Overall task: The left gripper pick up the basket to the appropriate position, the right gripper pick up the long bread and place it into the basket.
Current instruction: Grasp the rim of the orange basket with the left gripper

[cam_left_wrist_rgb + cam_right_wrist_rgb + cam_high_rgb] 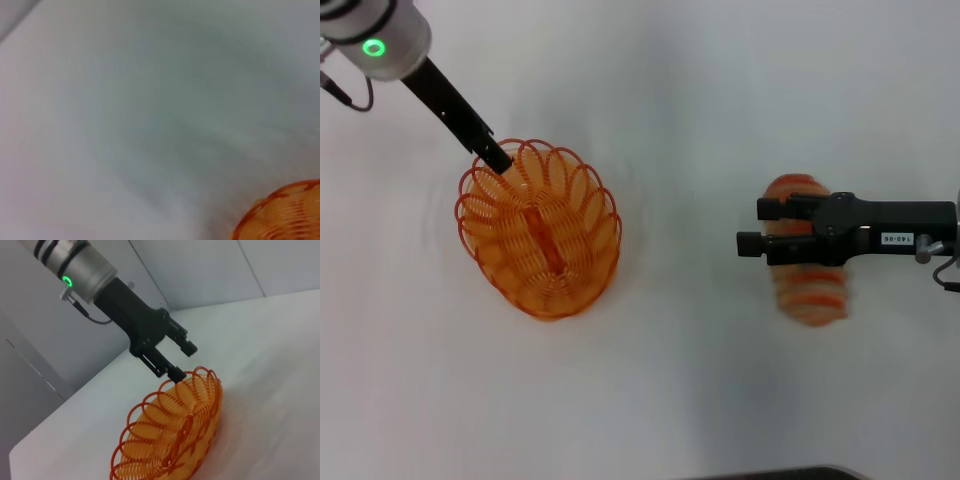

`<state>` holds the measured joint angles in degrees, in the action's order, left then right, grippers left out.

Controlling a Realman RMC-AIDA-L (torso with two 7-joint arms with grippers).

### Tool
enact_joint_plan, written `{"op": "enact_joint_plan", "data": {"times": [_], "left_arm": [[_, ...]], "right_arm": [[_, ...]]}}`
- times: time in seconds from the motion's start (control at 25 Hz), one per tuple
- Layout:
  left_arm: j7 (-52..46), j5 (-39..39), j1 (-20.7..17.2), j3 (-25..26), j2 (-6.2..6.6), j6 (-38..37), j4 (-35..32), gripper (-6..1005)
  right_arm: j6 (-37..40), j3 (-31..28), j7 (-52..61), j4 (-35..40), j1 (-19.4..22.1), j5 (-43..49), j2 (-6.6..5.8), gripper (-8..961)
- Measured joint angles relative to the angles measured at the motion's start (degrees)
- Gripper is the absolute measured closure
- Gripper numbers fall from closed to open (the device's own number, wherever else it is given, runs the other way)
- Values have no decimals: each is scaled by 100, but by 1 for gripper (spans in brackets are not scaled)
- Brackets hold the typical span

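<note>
The orange wire basket (540, 232) sits on the white table at the left; it also shows in the right wrist view (172, 437) and at the edge of the left wrist view (285, 215). My left gripper (496, 158) is at the basket's far-left rim. In the right wrist view the left gripper (182, 361) has its fingers apart, with one fingertip (176, 374) touching the rim. The long bread (807, 285), tan with orange-red stripes, lies at the right. My right gripper (762, 226) is over the loaf's far half, its fingers apart with loaf showing between them.
The white table (700, 380) runs between the basket and the loaf. A dark edge (780, 474) shows at the table's near side. A grey wall (210, 270) stands behind the table.
</note>
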<state>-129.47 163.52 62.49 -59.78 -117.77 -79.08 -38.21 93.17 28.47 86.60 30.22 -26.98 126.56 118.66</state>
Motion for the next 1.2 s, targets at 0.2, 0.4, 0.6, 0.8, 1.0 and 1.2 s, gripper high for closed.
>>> {"op": "enact_joint_plan", "data": {"times": [0.2, 0.4, 0.6, 0.8, 1.0, 1.2], "left_arm": [[-169, 9, -23, -376, -92, 304, 229, 235], [-172, 14, 29, -443, -156, 465, 419, 235], [-197, 11, 95, -424, -161, 473, 525, 358], [-207, 9, 116, -413, -160, 499, 543, 643], [-229, -14, 122, -361, -159, 537, 543, 744], [-382, -31, 136, -273, -167, 526, 488, 838]], "right_arm": [[-26, 0, 32, -8, -39, 0, 10, 8], [-32, -7, 34, -8, -59, 0, 11, 8], [-35, -15, 33, -29, -71, 1, 9, 8], [-36, -19, 4, -68, -79, 1, 8, 9], [-5, -15, -14, -72, -80, 1, 8, 9], [12, -16, -18, -72, -78, 1, -15, 8]]}}
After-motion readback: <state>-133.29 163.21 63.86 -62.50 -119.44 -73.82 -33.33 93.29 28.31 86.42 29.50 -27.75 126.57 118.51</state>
